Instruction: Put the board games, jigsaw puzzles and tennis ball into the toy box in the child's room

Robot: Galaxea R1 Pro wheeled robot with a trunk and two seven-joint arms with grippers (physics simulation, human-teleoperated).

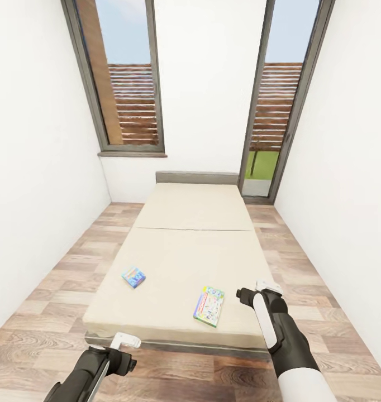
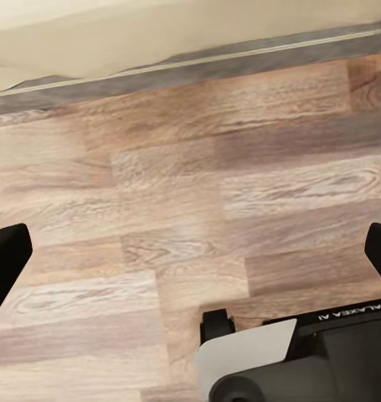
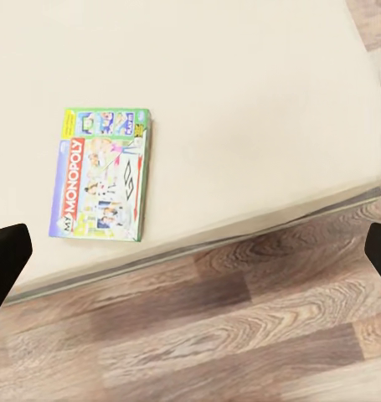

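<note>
Fingers of the right gripper (image 1: 258, 291) stand wide apart with nothing between them; its wrist view shows one dark tip at each side edge. That gripper hangs over the near right corner of the bed (image 1: 174, 262). The Monopoly box (image 1: 209, 306) lies flat near the bed's foot edge, just beside the gripper and toward the robot's left of it. Its long axis runs roughly up the bed, slightly tilted. The left gripper (image 1: 125, 341) is likewise spread and empty, low over the wood floor (image 2: 190, 209) short of the bed. The light-blue game (image 1: 134, 276) lies farther up the mattress on the left side, well apart from both, its print too small to read. The right arm is probably the one to take the Monopoly box.
</note>
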